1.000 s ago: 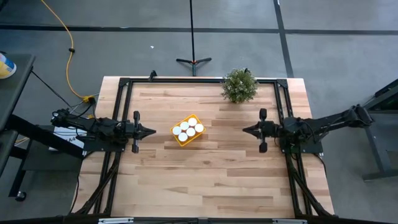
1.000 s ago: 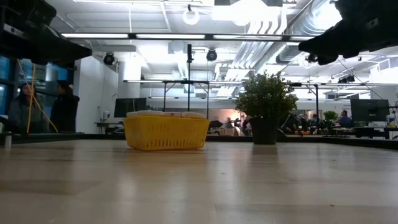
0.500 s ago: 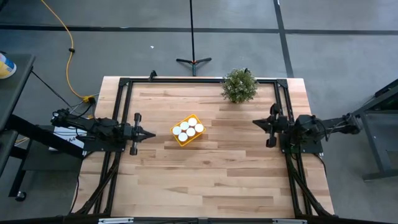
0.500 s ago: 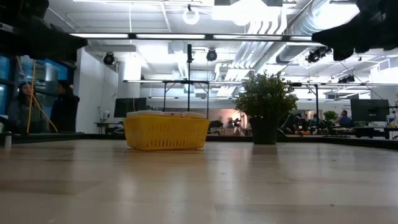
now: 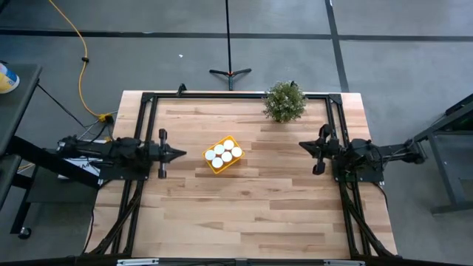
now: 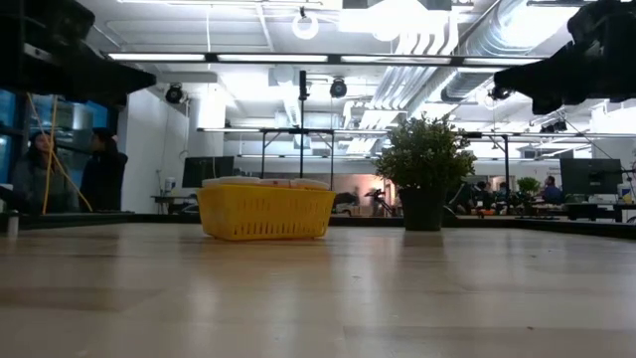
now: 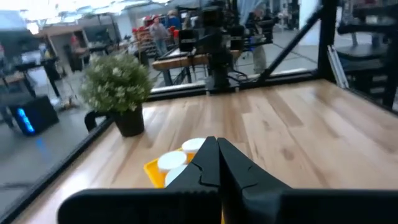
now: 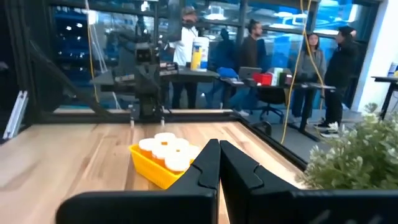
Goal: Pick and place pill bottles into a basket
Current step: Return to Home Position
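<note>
The yellow basket stands on the table a little left of its middle and also shows in the low view. Several pill bottles stand in it, white caps up. The caps also show in the right wrist view and the left wrist view. My left gripper is shut and empty, level, just left of the basket, pointing at it. My right gripper is shut and empty, level, well right of the basket, pointing toward it.
A green potted plant stands at the far edge, right of the middle, near my right gripper. A black frame runs along the far and side edges. The near half of the table is bare wood. People stand in the room beyond.
My right gripper has drawn back toward the table's right edge and a little toward the far edge, away from the basket, staying shut. The basket and the bottles have not moved.
</note>
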Action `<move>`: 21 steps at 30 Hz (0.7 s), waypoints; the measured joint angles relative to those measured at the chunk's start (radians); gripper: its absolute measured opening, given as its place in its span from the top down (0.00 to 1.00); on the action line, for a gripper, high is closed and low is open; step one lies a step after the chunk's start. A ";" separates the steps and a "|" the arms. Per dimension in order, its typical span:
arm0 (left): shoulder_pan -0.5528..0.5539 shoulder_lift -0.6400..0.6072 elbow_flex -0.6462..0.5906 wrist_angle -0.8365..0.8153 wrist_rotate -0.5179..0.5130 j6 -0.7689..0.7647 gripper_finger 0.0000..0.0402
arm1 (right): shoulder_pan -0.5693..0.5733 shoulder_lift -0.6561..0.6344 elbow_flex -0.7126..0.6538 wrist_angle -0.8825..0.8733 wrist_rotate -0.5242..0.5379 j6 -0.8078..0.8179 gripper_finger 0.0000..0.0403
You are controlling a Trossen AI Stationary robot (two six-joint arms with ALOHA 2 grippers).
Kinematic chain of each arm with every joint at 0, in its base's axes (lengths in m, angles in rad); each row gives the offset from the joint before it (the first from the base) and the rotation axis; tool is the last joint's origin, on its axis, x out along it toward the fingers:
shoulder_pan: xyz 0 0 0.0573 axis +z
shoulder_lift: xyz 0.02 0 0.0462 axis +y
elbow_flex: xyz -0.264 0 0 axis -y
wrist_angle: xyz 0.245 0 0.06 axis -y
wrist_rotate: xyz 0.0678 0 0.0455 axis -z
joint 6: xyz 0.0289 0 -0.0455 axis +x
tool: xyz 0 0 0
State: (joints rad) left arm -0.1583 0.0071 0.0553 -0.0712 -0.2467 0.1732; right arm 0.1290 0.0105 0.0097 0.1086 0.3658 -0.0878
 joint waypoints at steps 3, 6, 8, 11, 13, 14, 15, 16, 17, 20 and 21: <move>0.085 0.000 -0.001 -0.007 0.079 -0.050 0.94 | -0.013 0.001 0.000 -0.013 -0.018 0.001 1.00; 0.169 0.000 -0.001 -0.007 0.147 -0.080 0.94 | -0.023 0.001 0.000 -0.015 -0.031 0.001 1.00; 0.219 0.000 -0.001 -0.020 0.227 -0.102 0.93 | -0.031 0.001 0.000 -0.022 -0.046 0.009 1.00; 0.262 0.000 -0.008 -0.014 0.323 -0.124 0.94 | -0.038 0.001 0.000 -0.031 -0.062 0.014 1.00; 0.276 0.000 -0.011 0.006 0.314 -0.123 0.94 | -0.040 0.001 0.000 -0.034 -0.060 0.020 1.00; 0.279 0.000 -0.012 0.007 0.306 -0.119 0.94 | -0.040 0.001 0.000 -0.034 -0.059 0.020 1.00; 0.277 0.000 -0.012 0.004 0.297 -0.109 0.94 | -0.040 0.001 0.000 -0.034 -0.058 0.020 1.00; 0.276 0.000 -0.013 0.001 0.291 -0.101 0.94 | -0.040 0.001 -0.001 -0.034 -0.059 0.025 1.00; 0.276 0.000 -0.014 0.000 0.285 -0.096 0.94 | -0.040 0.001 -0.001 -0.034 -0.058 0.030 1.00; 0.276 0.000 -0.014 0.001 0.283 -0.080 0.94 | -0.040 0.001 -0.001 -0.034 -0.059 0.035 1.00; 0.276 0.000 -0.014 0.002 0.284 -0.080 0.94 | -0.040 0.001 -0.001 -0.034 -0.059 0.036 1.00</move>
State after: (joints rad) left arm 0.1177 0.0071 0.0414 -0.0696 0.0373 0.0933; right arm 0.0894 0.0116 0.0090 0.0742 0.3072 -0.0521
